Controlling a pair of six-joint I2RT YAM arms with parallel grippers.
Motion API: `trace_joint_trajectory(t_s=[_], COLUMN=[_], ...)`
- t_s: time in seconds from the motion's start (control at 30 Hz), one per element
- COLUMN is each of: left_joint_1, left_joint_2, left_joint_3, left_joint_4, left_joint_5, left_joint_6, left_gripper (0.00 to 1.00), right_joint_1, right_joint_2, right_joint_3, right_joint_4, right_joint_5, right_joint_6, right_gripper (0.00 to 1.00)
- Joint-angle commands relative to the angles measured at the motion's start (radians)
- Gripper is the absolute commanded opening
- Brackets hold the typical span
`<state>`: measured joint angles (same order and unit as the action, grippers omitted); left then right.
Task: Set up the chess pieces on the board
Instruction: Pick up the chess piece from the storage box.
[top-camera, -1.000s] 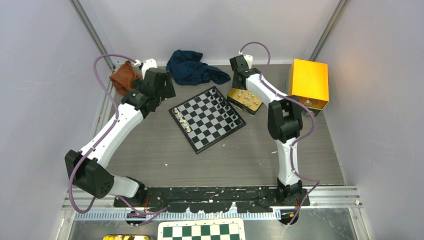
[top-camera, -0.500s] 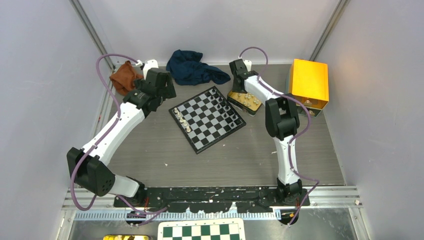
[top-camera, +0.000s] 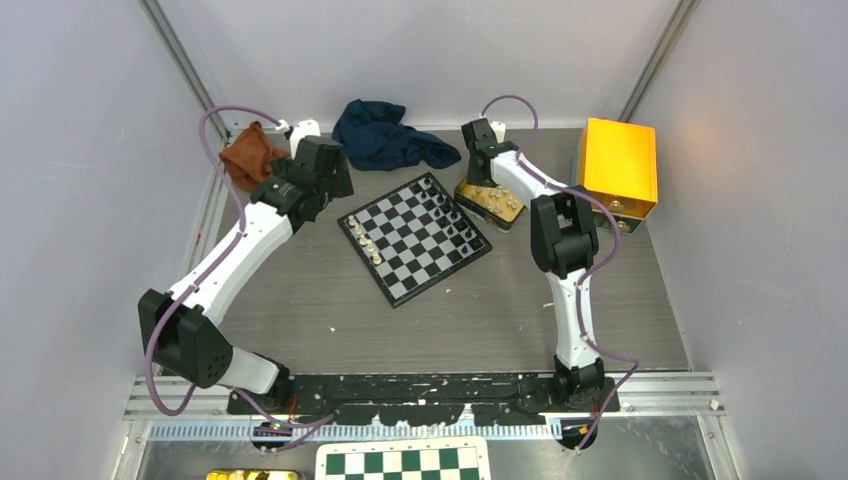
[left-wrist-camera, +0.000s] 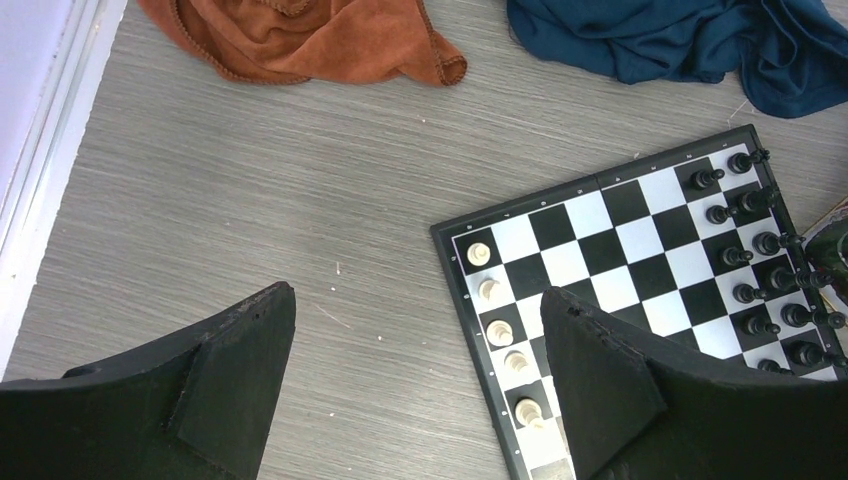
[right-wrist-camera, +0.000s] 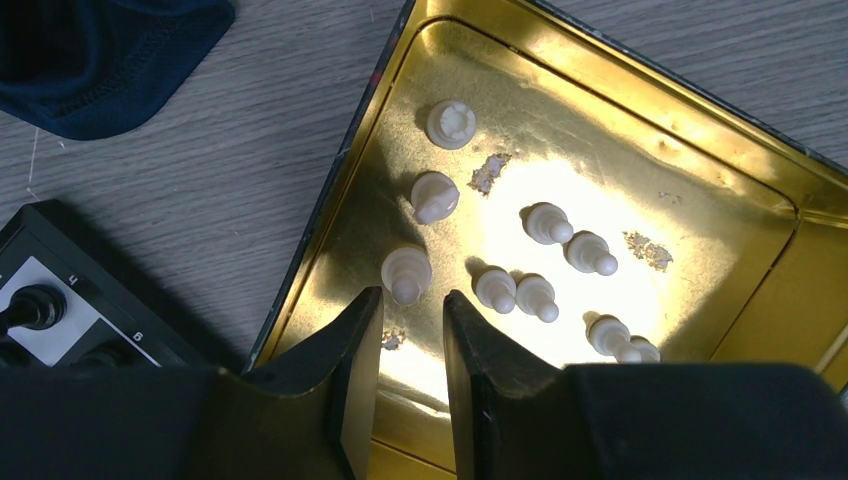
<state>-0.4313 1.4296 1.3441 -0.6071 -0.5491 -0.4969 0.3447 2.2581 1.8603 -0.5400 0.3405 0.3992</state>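
The board (top-camera: 415, 236) lies turned at an angle in the middle of the table. Several white chess pieces (left-wrist-camera: 490, 292) stand along its left edge, and black ones (left-wrist-camera: 750, 240) line its right side. My left gripper (left-wrist-camera: 417, 293) is wide open over bare table, with its right finger above the board's left edge. Several more white pieces (right-wrist-camera: 545, 225) lie in a gold tin tray (right-wrist-camera: 700, 180) to the right of the board. My right gripper (right-wrist-camera: 412, 297) hovers over the tray, narrowly open and holding nothing. One white piece (right-wrist-camera: 405, 270) sits just beyond its tips.
An orange-brown cloth (top-camera: 247, 153) and a dark blue cloth (top-camera: 385, 135) lie behind the board. A yellow box (top-camera: 618, 165) stands at the back right, beside the tray. A green-and-white checkered sheet (top-camera: 405, 462) lies below the arm bases.
The right arm has lowered slightly toward the tray and its jaws have narrowed a little. The left arm has edged slightly to the right, still open.
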Motion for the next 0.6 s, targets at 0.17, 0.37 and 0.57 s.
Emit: trace_joint_trajectory(t_s=[0.17, 0.37, 0.57], left_joint_1=[0.005, 0.005, 0.005], left_joint_2=[0.006, 0.009, 0.011], left_joint_3=[0.049, 0.049, 0.048], left_joint_4=[0.064, 0.065, 0.065], left_joint_5=[-0.025, -0.023, -0.021], left_joint_6=[0.019, 0.02, 0.021], left_gripper=[0.92, 0.92, 0.92], right_joint_1=[-0.012, -0.018, -0.02], right_joint_2=[0.011, 0.017, 0.018], right_joint_3=[0.071, 0.077, 0.075], right_joint_4=[0.023, 0.023, 0.018], right_joint_5=[-0.01, -0.022, -0.035], right_joint_6=[0.007, 0.007, 0.01], right_gripper=[0.33, 0.29, 0.24])
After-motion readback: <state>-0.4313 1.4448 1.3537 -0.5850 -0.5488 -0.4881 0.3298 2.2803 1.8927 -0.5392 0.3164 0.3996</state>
